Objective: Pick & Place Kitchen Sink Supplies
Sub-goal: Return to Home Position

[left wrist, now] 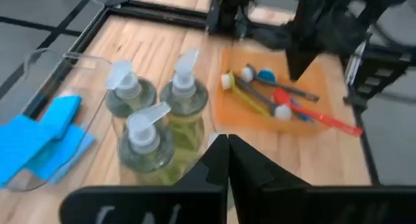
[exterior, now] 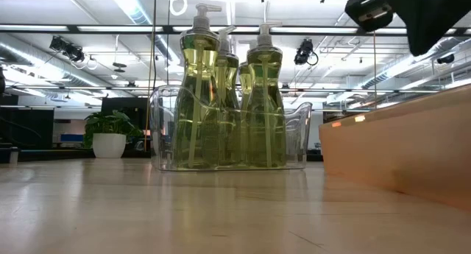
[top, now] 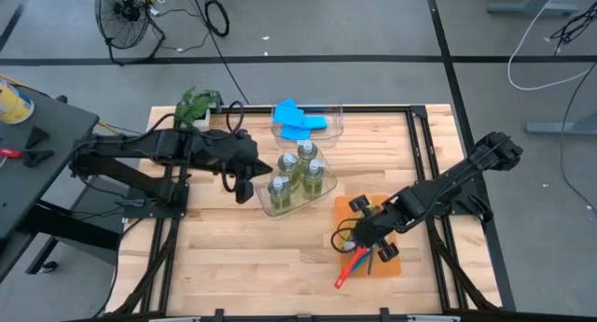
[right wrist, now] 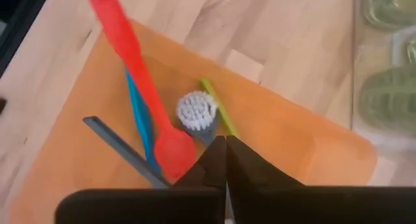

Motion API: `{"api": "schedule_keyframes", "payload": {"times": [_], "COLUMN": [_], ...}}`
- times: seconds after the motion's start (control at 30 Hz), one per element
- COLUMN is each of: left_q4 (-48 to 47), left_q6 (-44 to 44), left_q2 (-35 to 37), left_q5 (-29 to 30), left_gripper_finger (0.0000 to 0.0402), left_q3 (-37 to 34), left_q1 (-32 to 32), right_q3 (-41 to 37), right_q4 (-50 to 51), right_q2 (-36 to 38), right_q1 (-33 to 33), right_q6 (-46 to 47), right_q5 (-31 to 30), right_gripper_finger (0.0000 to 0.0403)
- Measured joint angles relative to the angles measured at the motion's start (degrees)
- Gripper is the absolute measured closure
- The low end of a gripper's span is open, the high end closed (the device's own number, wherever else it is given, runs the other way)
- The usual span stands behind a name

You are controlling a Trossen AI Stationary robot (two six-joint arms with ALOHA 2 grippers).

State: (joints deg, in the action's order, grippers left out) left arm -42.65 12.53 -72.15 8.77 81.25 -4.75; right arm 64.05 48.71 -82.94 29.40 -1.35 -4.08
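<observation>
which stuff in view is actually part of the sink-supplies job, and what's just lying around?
Job: pump bottles, blue sponges, dish brushes; right gripper above the brushes, left gripper near the bottles.
Just there: clear bins and orange tray (containers), leafy plant, floor fan.

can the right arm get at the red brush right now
Probably yes: the right gripper hangs over the orange tray, where the red brush lies uncovered, handle poking past the rim.
</observation>
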Motion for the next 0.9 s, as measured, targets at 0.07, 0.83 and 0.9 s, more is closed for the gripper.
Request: {"api": "schedule_keyframes", "payload": {"times": [0.07,0.83,0.9], "left_q4": [3.24,19.58,19.12], "left_q6": [0.61,2.08,0.97], "left_q2": [1.97,29.97,30.71], "left_q5": [-0.06,0.55,0.64], "left_gripper_finger": [0.0393,0.0396,0.0395], "left_q3": [-4.01,-31.47,-31.54], "left_q1": [0.0,0.09,0.09], "right_q3": [-0.04,-27.42,-30.25], "right_q4": [0.13,-40.75,-42.75], "right_q2": [0.19,27.29,30.27], "right_q1": [-0.79,-13.46,-13.48], "right_q6": [1.56,3.95,4.23], "right_q5": [0.42,-0.89,-0.87], "right_gripper_finger": [0.0391,0.0402,0.0402]}}
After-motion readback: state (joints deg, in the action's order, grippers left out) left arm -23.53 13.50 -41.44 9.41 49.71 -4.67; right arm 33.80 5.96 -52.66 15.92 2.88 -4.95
